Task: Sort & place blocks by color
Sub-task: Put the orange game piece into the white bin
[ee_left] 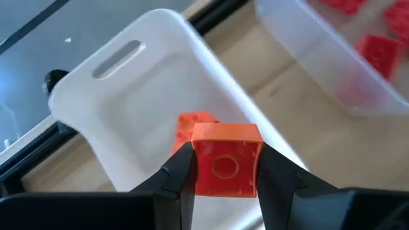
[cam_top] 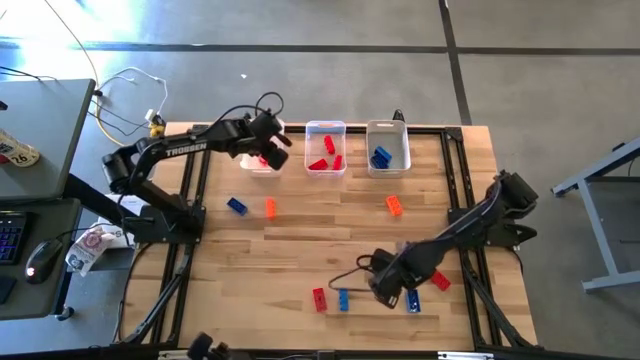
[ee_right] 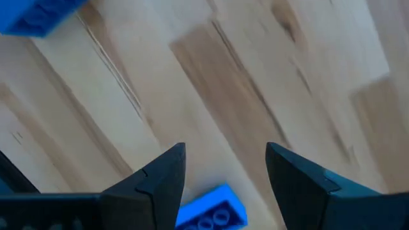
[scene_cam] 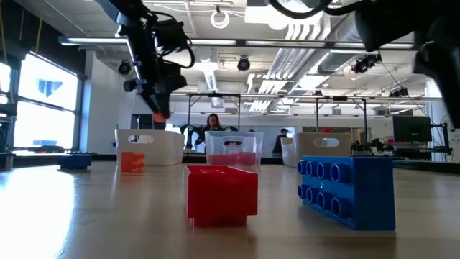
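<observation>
My left gripper [ee_left: 225, 153] is shut on an orange block [ee_left: 225, 167] above the left white bin [ee_left: 134, 96], where another orange block [ee_left: 193, 123] lies. The middle bin [cam_top: 325, 148] holds red blocks and the right bin [cam_top: 388, 148] a blue one. Near the table's front right, my right gripper [ee_right: 225, 153] stands open and points down over a blue block [ee_right: 211, 211], its fingers apart from it. Loose blocks lie flat on the table: blue [cam_top: 236, 205], orange [cam_top: 270, 207], orange [cam_top: 394, 205], red [cam_top: 319, 298], blue [cam_top: 343, 298], blue, red [cam_top: 440, 282]. My left gripper pinches the orange block between its two fingers, one on each of two opposite sides [ee_left: 199, 167]. The fingers slant downward from the table's left. The block is lifted clear above the bin, its hollow underside turned toward the wrist camera.
The three bins stand in a row along the table's far edge. In the low view a red block [scene_cam: 221, 191] and a blue block [scene_cam: 348, 191] sit close to the near edge. Bare wood lies in the table's middle. A desk with a mouse stands left of the table.
</observation>
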Tool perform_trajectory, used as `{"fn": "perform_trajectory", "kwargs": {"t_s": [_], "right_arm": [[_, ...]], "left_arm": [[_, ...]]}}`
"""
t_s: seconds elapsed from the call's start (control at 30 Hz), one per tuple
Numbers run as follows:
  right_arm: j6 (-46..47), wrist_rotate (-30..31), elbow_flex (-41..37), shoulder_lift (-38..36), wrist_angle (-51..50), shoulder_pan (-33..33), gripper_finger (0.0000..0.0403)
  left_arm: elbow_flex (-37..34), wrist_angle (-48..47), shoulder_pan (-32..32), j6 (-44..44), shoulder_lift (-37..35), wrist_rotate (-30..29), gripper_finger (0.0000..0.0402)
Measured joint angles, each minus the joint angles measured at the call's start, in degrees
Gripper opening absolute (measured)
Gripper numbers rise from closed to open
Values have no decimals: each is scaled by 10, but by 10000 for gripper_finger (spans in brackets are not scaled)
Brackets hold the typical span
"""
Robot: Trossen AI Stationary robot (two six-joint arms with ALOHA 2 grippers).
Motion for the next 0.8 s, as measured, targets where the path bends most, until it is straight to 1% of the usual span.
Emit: {"fn": "perform_trajectory", "kwargs": {"t_s": [0.13, 0.2, 0.4, 0.8], "right_arm": [[74, 0, 0, 0, -17, 32, 202], [108, 3, 0, 0, -19, 47, 202], [212, 12, 0, 0, -19, 81, 202], [439, 14, 0, 0, -22, 146, 202]], "left_arm": [[0, 3, 22, -3, 6, 1, 103], [0, 3, 27, -4, 8, 12, 109], [0, 2, 28, -4, 13, 16, 125], [0, 5, 26, -5, 13, 24, 129]]}}
